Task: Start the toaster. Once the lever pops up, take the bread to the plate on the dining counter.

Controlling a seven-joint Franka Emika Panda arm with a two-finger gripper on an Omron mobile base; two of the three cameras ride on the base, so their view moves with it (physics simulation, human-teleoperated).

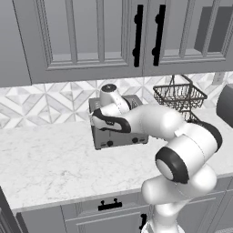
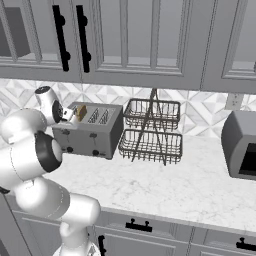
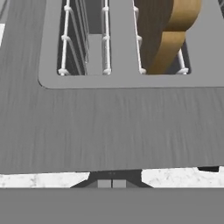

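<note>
Gripper [image 3: 112, 180] is being held shut on nothing, poised just over the front edge of the toaster [image 3: 122, 127]. Bread [image 3: 168, 33] is seated upright in a slot, beyond and to one side; the levers are judged below the fingertips.

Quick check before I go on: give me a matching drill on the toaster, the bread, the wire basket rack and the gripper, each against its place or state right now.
Things:
1. boxy grey metal toaster
2. tan bread slice
3. dark two-tier wire basket rack
4. gripper

Places or states:
A. jaws shut, above the toaster's front edge
B. standing in a toaster slot
C. on the white marble counter, against the backsplash
D. beside the toaster

Pairs: 1-C, 2-B, 3-D, 4-A
</note>
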